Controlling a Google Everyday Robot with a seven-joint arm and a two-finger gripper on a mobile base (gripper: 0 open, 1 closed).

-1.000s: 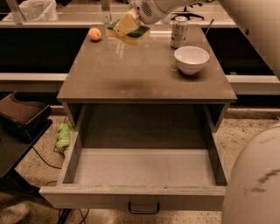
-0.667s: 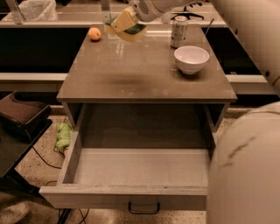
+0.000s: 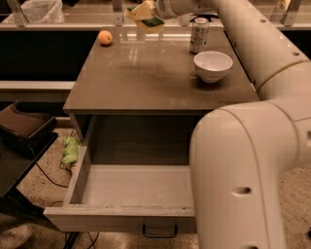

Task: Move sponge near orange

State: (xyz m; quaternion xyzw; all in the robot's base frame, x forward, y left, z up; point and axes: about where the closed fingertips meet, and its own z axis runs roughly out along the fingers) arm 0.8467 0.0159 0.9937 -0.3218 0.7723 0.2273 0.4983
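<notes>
Grey and stone-like, the tabletop (image 3: pixel 146 82) carries your containers: a round white bowl (image 3: pixel 213 65) on its right side, showing you a plain white inside, and just behind it an upright silver drink can (image 3: pixel 199 35). Below, the grey drawer (image 3: pixel 131 187) stands pulled out, its pale floor in view. Your gripper (image 3: pixel 149 15) hangs above the table's far edge, clamped on the wavy pale yellow foam sponge (image 3: pixel 144 11) with a dark green scouring layer, held tilted in the air. The small round peach-toned orange (image 3: pixel 105 37) rests at the far left corner, left of the sponge and apart from it. Against a second ago, the sponge sits higher in your view, the orange and bowl lie unmoved, and the white arm (image 3: pixel 238 170) fills far more of the lower right.
</notes>
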